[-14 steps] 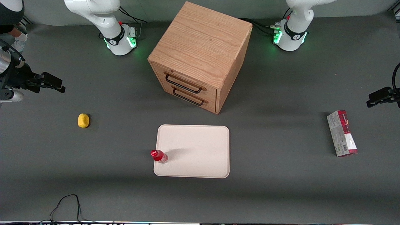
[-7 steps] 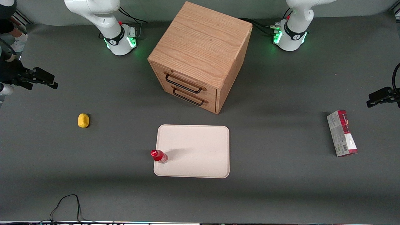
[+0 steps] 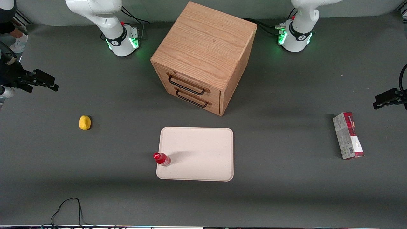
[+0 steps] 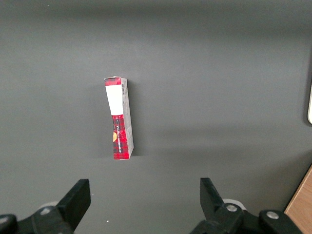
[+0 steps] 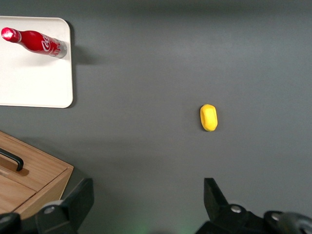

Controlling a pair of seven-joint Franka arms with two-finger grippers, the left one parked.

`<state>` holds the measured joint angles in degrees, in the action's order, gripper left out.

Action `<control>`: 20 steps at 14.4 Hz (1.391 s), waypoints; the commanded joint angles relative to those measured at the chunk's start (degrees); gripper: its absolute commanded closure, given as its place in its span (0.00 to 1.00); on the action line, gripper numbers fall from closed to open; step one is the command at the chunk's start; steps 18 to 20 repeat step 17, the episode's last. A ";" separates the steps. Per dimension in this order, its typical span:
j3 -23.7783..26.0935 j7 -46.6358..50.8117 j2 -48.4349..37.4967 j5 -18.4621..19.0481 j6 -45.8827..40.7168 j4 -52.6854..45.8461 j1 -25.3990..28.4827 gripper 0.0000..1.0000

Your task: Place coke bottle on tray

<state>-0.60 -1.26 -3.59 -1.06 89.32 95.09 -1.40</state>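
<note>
My arm [image 3: 95,11] rises from its white base [image 3: 122,41], lit green, in the upper part of the front view and leaves the frame at the top edge. My gripper [image 3: 52,83] comes back in at the side edge, in the upper half of the frame, at my working end of the table. It hangs above the table top. My two black fingers [image 5: 78,197] are spread wide apart.

Lighting was even and fairly bright, with everything in sharp focus. The coke bottle [image 3: 162,158] cast a soft shadow across the tray [image 3: 203,152]; its cap glared in the wrist view.
</note>
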 commanded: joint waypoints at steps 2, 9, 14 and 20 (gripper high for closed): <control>-0.81 -0.68 0.08 1.32 -0.02 -0.61 1.75 0.00; -1.34 -0.85 2.00 1.24 0.24 -2.70 1.67 0.00; -1.34 -1.29 2.10 2.20 0.07 -3.07 1.49 0.00; -1.34 -1.38 2.01 2.29 0.07 -2.98 1.49 0.00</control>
